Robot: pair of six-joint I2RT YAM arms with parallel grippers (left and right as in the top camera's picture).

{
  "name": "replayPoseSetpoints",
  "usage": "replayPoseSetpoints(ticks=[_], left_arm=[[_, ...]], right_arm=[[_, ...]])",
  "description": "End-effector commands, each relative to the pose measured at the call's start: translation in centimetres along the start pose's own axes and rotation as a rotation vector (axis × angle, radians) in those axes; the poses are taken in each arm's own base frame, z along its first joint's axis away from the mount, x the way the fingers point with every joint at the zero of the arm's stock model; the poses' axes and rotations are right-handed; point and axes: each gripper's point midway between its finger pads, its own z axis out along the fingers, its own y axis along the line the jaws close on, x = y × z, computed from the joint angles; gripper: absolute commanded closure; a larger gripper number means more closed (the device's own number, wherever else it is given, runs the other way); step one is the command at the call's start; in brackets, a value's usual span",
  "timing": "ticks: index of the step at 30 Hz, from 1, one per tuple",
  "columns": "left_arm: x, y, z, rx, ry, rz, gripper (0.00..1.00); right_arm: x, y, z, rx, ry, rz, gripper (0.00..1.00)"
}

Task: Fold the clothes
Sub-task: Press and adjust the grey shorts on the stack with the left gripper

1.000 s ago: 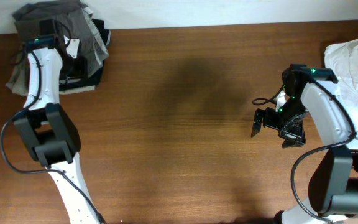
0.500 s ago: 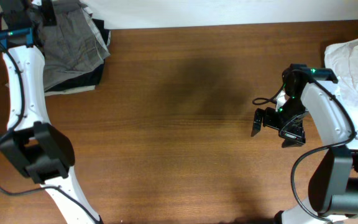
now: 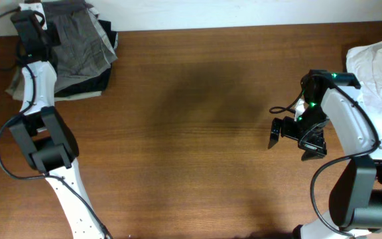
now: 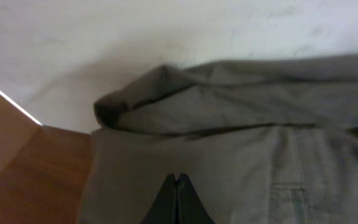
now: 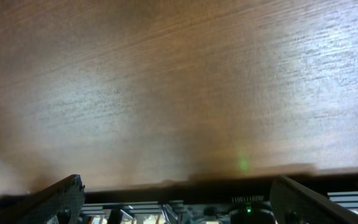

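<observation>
Item 1. The grey-olive shorts (image 3: pixel 78 43) lie at the far-left corner of the tabletop (image 3: pixel 191 172), on top of a small pile. A dark garment (image 3: pixel 93 81) shows under their near edge. In the left wrist view their cloth fills the lower frame, with a folded ridge along the top and a stitched seam to the right. A pale wall (image 4: pixel 104 37) stands behind them.

Item 2. The left pincer (image 4: pixel 176 190) is at that same far-left corner of the tabletop, over the shorts. Its two fingers are pressed together with no gap between the tips. The tips are dark against dim cloth, so it appears to grip nothing, though a pinch of fabric cannot be ruled out.

Item 3. A white garment (image 3: pixel 377 66) lies crumpled at the right edge of the tabletop, partly running out of the overhead frame.

Item 4. The right pincer (image 5: pixel 176 183) hangs over bare wood in the right part of the tabletop, just inward of the white garment and not touching it. Its fingers are spread wide and hold nothing.
</observation>
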Motion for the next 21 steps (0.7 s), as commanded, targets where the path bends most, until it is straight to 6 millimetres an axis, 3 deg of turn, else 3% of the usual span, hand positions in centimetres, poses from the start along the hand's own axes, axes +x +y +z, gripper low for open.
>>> replayPoseSetpoints(ticks=[1,8,10,11,14,15,18,21], left_arm=[[4.1,-0.3,2.2,-0.01,0.04,0.004,0.99],[10.6,1.0,4.1,-0.027,0.159,0.001,0.99],[10.6,1.4,4.0,-0.029,0.166,-0.001,0.99],[10.0,1.5,3.8,-0.029,0.163,-0.001,0.99],[5.5,1.2,2.8,0.016,0.102,-0.014,0.99],[3.8,0.8,2.3,0.043,0.078,-0.029,0.99],[-3.5,-0.3,-0.5,0.131,-0.036,-0.116,0.99],[-7.3,-1.2,-2.4,0.168,-0.103,-0.127,0.99]], right_arm=[[0.3,0.0,-0.8,0.011,-0.017,-0.006,0.01],[0.9,-0.1,-0.7,0.016,0.004,0.009,0.01],[0.9,-0.1,-0.7,0.013,0.005,0.009,0.01],[0.9,-0.1,-0.7,0.012,0.005,0.009,0.01],[0.9,-0.1,-0.7,0.013,0.004,0.01,0.01],[0.8,-0.1,-0.7,0.012,0.004,0.009,0.01],[0.6,0.0,-0.7,0.01,-0.005,0.007,0.01],[0.4,0.0,-0.7,0.009,-0.013,0.005,0.01]])
